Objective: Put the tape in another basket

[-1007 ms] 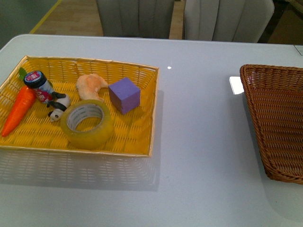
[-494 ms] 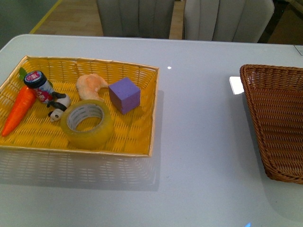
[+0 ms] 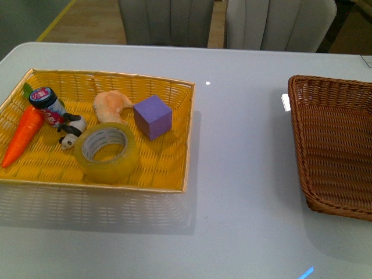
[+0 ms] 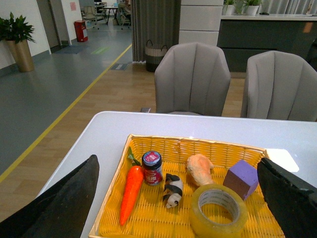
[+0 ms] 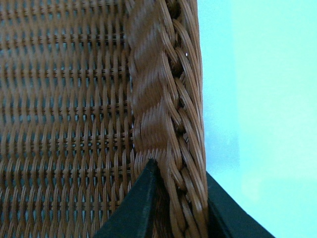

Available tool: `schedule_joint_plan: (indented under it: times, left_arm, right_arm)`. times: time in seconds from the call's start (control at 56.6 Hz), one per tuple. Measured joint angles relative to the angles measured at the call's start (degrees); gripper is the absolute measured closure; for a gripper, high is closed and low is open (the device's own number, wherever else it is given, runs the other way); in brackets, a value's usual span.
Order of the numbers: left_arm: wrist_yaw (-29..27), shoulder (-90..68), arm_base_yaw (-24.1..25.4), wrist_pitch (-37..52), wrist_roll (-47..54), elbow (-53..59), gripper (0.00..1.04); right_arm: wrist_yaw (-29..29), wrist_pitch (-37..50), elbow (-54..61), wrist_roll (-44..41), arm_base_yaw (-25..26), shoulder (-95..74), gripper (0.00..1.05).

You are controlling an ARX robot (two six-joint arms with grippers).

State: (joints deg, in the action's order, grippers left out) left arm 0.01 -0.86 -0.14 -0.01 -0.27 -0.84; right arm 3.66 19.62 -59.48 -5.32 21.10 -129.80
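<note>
The tape (image 3: 107,152), a wide yellowish translucent roll with a pale core, lies flat in the yellow tray (image 3: 168,174) on the left, in front of the purple cube (image 3: 153,117). It also shows in the left wrist view (image 4: 219,210). The dark brown wicker basket (image 3: 334,145) sits at the table's right edge, partly cut off. My right gripper (image 5: 179,191) is shut on the basket's rim (image 5: 166,99), one finger inside and one outside. My left gripper (image 4: 178,198) is open, high above the tray, its dark fingers (image 4: 64,203) at both sides of the view. Neither arm shows in the front view.
The yellow tray also holds a toy carrot (image 3: 23,135), a small jar (image 3: 49,106), a panda figure (image 3: 71,132) and a beige chicken-leg toy (image 3: 111,104). White table (image 3: 244,174) lies between tray and basket. Two grey chairs (image 3: 279,23) stand behind the table.
The brown basket has slid left and turned slightly, now nearer the yellow tray. The things in the tray have not moved.
</note>
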Motion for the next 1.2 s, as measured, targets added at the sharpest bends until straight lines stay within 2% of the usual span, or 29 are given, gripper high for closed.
schedule_joint_plan:
  times: [0.088, 0.124, 0.653, 0.936, 0.989, 1.113, 1.201]
  left_arm:
    - [0.0, 0.0, 0.0, 0.0, 0.0, 0.0, 0.09]
    - [0.0, 0.0, 0.0, 0.0, 0.0, 0.0, 0.09]
    - [0.0, 0.0, 0.0, 0.0, 0.0, 0.0, 0.09]
    - [0.0, 0.0, 0.0, 0.0, 0.0, 0.0, 0.09]
    - [0.0, 0.0, 0.0, 0.0, 0.0, 0.0, 0.09]
    - [0.0, 0.0, 0.0, 0.0, 0.0, 0.0, 0.09]
    - [0.0, 0.0, 0.0, 0.0, 0.0, 0.0, 0.09]
  right_arm:
    - [0.6, -0.4, 1.2, 1.9, -1.1, 1.5, 0.99]
    - [0.6, -0.4, 1.8, 3.0, -1.7, 2.1, 1.0]
    - [0.2, 0.6, 6.7, 10.5, -16.4, 5.2, 1.0]
    - [1.1, 1.5, 6.9, 10.5, -18.5, 4.9, 1.0]
    - [1.8, 1.9, 7.1, 10.2, -18.4, 4.8, 0.94]
    - [2.2, 3.5, 7.7, 9.5, -17.4, 4.8, 0.73]
    - [-0.5, 7.6, 9.2, 6.5, -16.2, 5.6, 0.55]
